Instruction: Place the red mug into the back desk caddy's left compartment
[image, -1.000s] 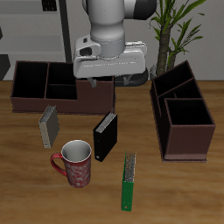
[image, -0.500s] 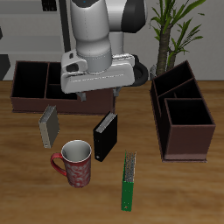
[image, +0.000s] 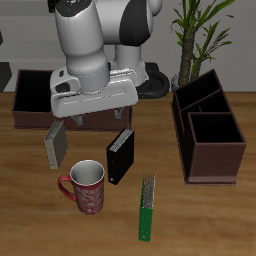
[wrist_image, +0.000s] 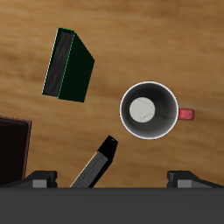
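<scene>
The red mug (image: 86, 187) stands upright on the table near the front edge, handle out to the side. In the wrist view I look down into its grey-white inside (wrist_image: 149, 109). My gripper (image: 100, 117) is open and empty. It hangs above the table, farther back than the mug and well above it. It partly covers the back desk caddy (image: 20, 110), a long dark brown box. The caddy's large square end section (image: 33, 92) shows uncovered; its other end is hidden behind my hand.
A grey book (image: 57, 143) and a black book (image: 120, 155) stand between caddy and mug. A green book (image: 148, 208) stands near the front edge. A second dark brown caddy (image: 205, 130), seen end-on, stands beside a plant (image: 195, 35).
My gripper has come down and forward from over the caddy's hidden end, shifting sideways toward the mug's side. The mug and books have not moved.
</scene>
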